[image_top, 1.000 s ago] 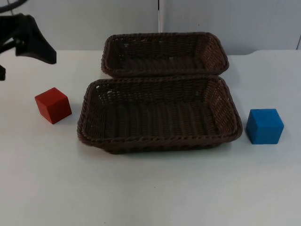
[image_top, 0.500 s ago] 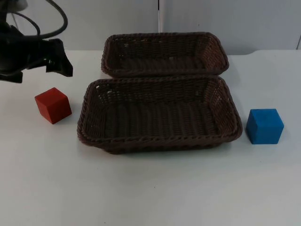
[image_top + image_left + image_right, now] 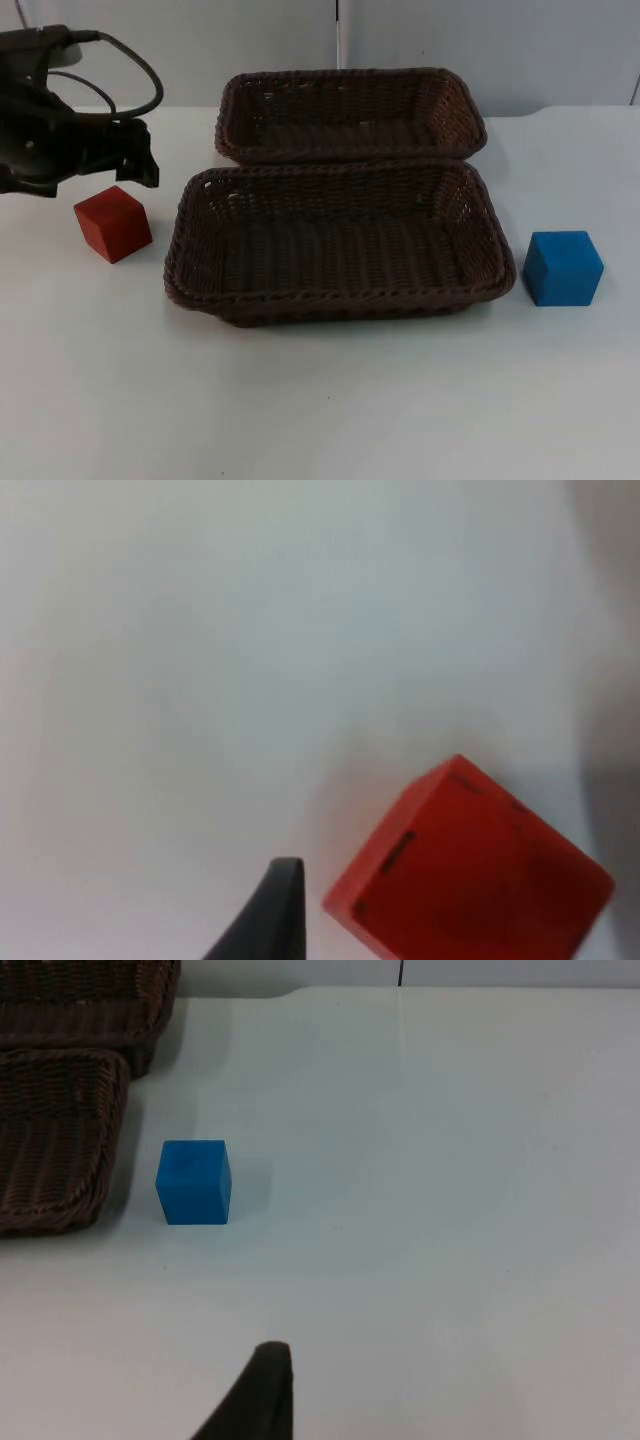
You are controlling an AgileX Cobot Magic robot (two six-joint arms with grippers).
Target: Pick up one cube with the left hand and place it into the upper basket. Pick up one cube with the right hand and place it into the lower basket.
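The left tool [image 3: 135, 165] hangs over the worktop [image 3: 320, 400] just behind the red cube [image 3: 113, 223], holding nothing; it is open. The left wrist view has one black fingertip [image 3: 265, 915] just beside the cube. The right arm waits; one fingertip [image 3: 255, 1395] of the right tool appears, well apart from the blue cube [image 3: 562, 267]. Count: two solid, smooth-faced cubes, two rectangular dark-brown woven baskets, the upper basket [image 3: 350, 82] touching the lower basket [image 3: 340, 305].
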